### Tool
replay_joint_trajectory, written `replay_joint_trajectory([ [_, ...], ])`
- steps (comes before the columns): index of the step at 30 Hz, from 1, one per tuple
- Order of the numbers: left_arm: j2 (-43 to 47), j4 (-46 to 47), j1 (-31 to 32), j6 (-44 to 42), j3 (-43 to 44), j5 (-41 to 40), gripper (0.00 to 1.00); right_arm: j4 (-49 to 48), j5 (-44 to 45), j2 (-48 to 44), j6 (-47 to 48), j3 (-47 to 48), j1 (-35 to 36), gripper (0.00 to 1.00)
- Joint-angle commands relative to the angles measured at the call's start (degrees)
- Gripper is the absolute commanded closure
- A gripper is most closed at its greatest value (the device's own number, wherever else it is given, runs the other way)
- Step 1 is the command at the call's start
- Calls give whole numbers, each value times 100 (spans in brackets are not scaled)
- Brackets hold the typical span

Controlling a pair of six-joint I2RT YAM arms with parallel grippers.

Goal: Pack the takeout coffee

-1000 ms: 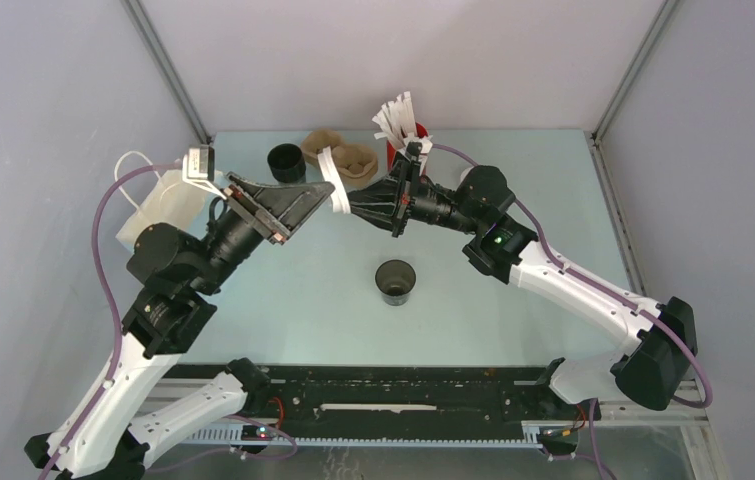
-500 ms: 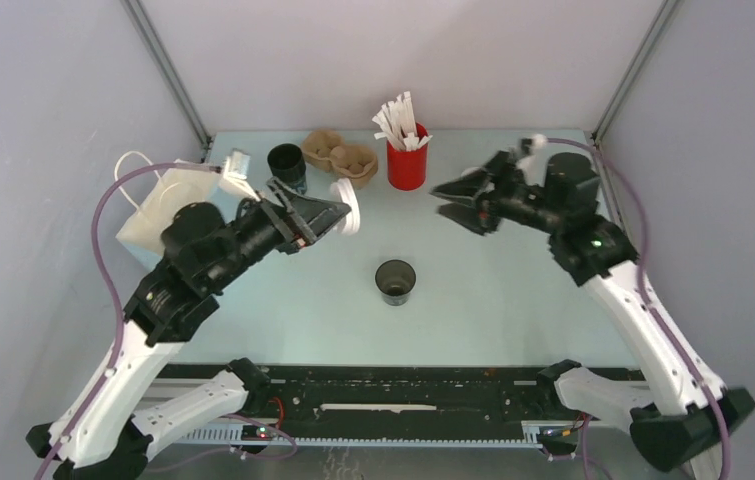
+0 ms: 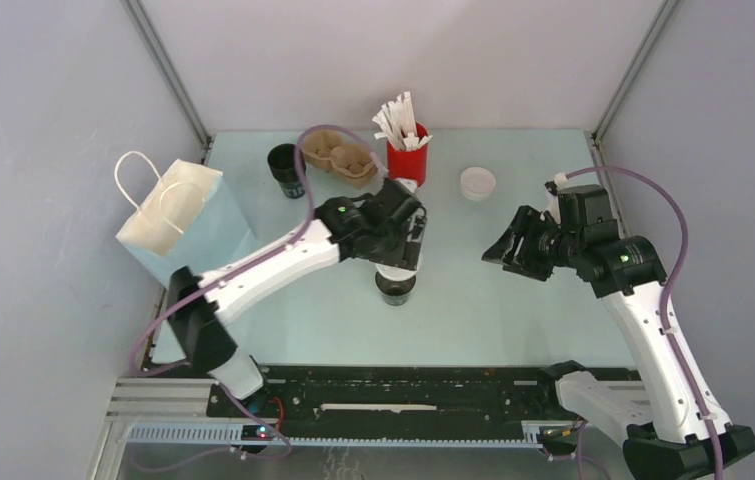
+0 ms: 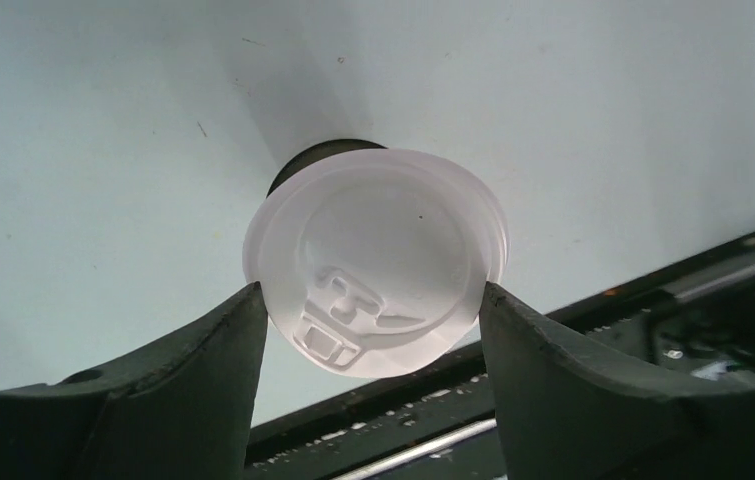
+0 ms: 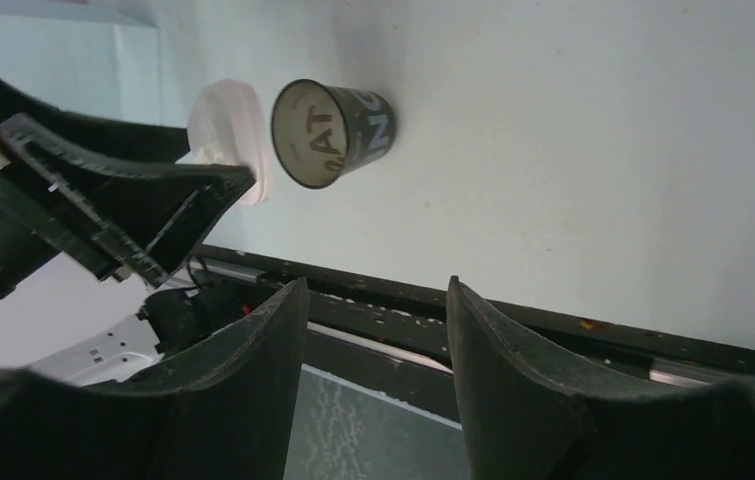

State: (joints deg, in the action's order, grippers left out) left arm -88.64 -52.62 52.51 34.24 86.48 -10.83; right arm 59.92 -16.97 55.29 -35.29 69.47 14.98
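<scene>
Grips a white lid (image 4: 375,262) edge to edge in the left jaws, both pressed against its rim. Holds it just above the takeout coffee cup (image 5: 348,130), not seated: seen from the right wrist, cup mouth fully bare, lid off to one side. Shows the right jaws spread and empty, well apart from the cup, on its right. Stands upright mid-desk (image 3: 513,300): small, dark, tapered paper, pale block letters on the wall, tan face with dark letters inside the rim. Round, thin, translucent plastic for the lid, with raised ring and moulded sip tab.
</scene>
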Motion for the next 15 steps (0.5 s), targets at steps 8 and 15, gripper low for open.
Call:
replay_joint_trajectory([
  [8, -987, -757, 251, -805, 953, -498, 28, 230, -360, 139, 964, -116, -663, 39],
  [15, -1079, -565, 255, -766, 641, -420, 26, 161, -565, 295, 1123, -117, -821, 39],
])
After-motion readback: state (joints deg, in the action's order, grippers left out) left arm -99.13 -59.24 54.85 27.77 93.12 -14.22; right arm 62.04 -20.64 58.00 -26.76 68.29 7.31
